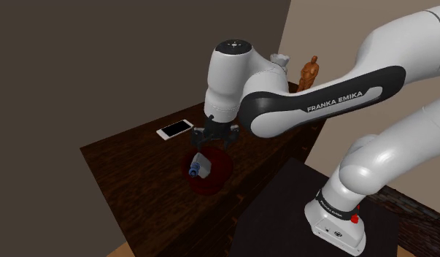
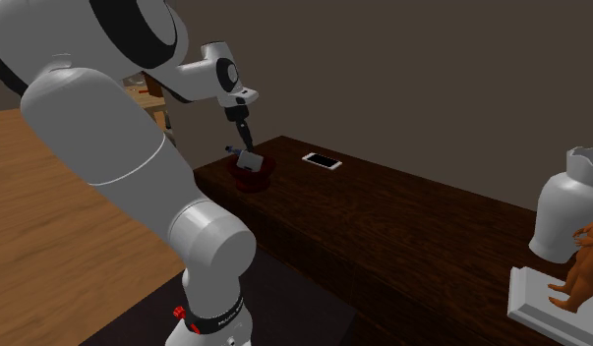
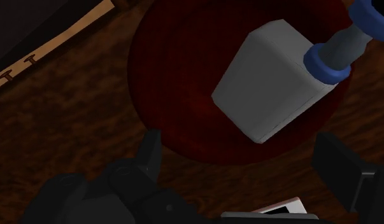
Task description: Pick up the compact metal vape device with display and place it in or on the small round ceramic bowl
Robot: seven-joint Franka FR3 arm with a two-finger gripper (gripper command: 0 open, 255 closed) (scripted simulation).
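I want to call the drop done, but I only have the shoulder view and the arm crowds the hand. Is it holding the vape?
Observer: No. In the wrist view the hand is open, its fingers standing clear of the grey vape, which lies in the dark red bowl.
Operator: And the white shape behind the elbow?
Observer: A white vase with a jagged rim, upright beside the brown figurine.
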